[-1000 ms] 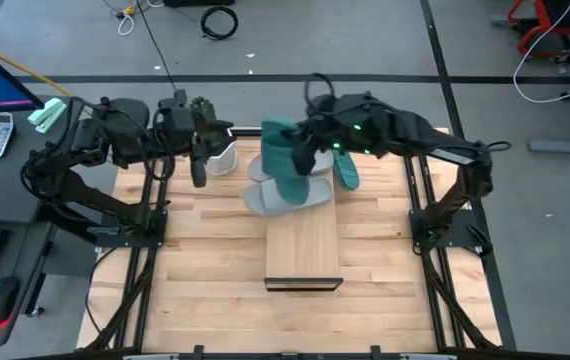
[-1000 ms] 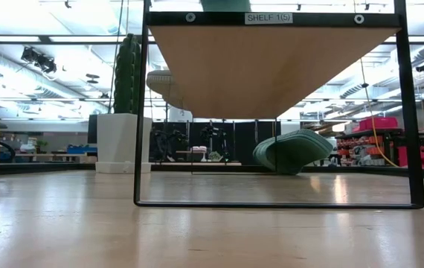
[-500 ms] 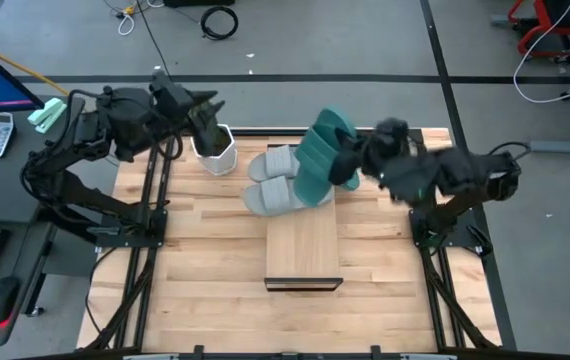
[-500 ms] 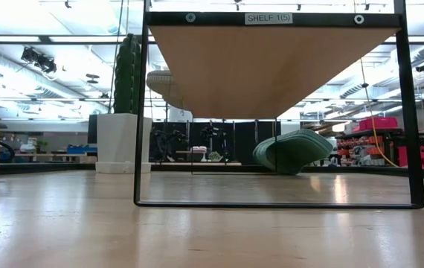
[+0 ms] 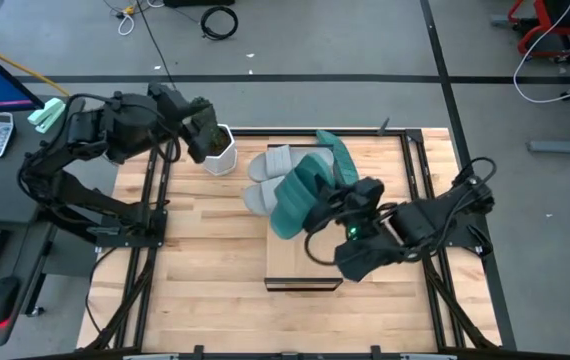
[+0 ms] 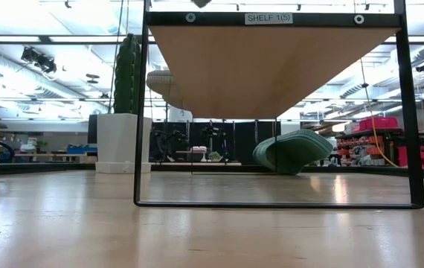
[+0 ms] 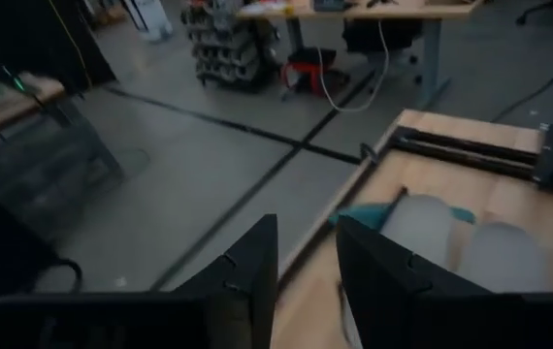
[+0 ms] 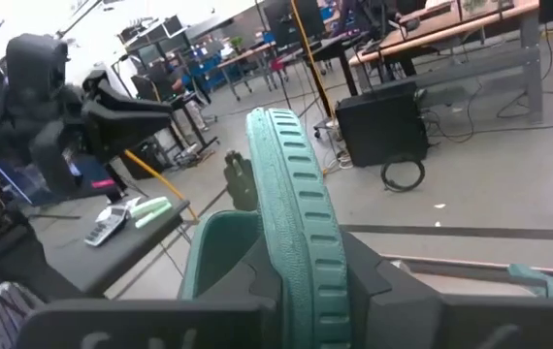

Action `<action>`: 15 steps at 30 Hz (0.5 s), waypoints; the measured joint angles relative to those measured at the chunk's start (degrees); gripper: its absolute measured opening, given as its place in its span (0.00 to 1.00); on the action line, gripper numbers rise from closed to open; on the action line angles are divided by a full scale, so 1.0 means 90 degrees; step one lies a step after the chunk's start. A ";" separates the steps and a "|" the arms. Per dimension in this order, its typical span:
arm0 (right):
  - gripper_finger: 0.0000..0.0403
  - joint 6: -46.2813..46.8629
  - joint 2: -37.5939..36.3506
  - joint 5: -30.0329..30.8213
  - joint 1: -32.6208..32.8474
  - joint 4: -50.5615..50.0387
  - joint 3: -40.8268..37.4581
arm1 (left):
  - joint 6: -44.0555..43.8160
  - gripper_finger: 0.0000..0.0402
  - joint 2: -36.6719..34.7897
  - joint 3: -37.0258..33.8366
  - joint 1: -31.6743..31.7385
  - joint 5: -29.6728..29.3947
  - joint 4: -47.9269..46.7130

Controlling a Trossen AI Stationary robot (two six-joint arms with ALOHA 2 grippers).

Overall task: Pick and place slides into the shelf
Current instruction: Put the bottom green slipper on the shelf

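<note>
My right gripper [image 5: 323, 203] is shut on a teal-green slide [image 5: 300, 195], which hangs tilted above the far half of the shelf [image 5: 303, 255]. Two light grey slides [image 5: 273, 160] [image 5: 262, 197] lie on the shelf's far end. A second teal slide [image 5: 337, 152] lies beside them and shows beyond the shelf frame in the low view [image 6: 294, 151]. My left gripper [image 5: 205, 132] hovers over the table's far left corner by a white pot [image 5: 221, 152]; in its wrist view it [image 7: 308, 262] is open a little, with nothing between its fingers. My right gripper pinches the teal slide between its two fingers across the ribbed sole [image 8: 296, 233]; the strap [image 8: 216, 254] bulges to one side. The fingers come about level from the table's near right. The slide stands on edge, lifted clear of the shelf.
A white pot with a cactus [image 6: 126, 82] stands at the far left corner. The shelf's black end frame [image 5: 303, 285] faces the near edge, and the near half of the board is bare. Black arm stands run along both table sides.
My right gripper has swung from the shelf's far end toward the table's near right, rolling its wrist and carrying the teal slide, which stays lifted and now hangs on edge over the shelf. My left gripper has turned a little by the pot.
</note>
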 joint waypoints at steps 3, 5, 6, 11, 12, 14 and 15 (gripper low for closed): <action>0.12 0.0251 0.0194 0.0086 0.0076 0.0001 0.0000 | -0.0617 0.28 -0.0048 -0.0002 -0.0216 0.0004 -0.0431; 0.12 0.0384 0.0324 0.0153 0.0161 0.0001 0.0000 | -0.0982 0.28 -0.0089 -0.0002 -0.0417 0.0004 -0.0670; 0.12 0.0492 0.0368 0.0186 0.0204 -0.0004 -0.0002 | -0.1160 0.28 -0.0109 -0.0002 -0.0522 0.0007 -0.0779; 0.12 0.1005 0.0447 0.0360 0.0538 0.0079 -0.0007 | -0.1882 0.26 -0.0147 -0.0002 -0.1123 0.0012 -0.1064; 0.12 0.1029 0.0447 0.0370 0.0641 0.0123 -0.0007 | -0.1945 0.26 -0.0151 -0.0002 -0.1240 0.0009 -0.1062; 0.12 0.0993 0.0440 0.0417 0.0865 0.0322 -0.0007 | -0.2067 0.25 -0.0152 -0.0002 -0.1439 0.0006 -0.1060; 0.12 0.0866 0.0433 0.0486 0.1000 0.0471 -0.0007 | -0.2077 0.24 -0.0152 -0.0002 -0.1522 0.0006 -0.1051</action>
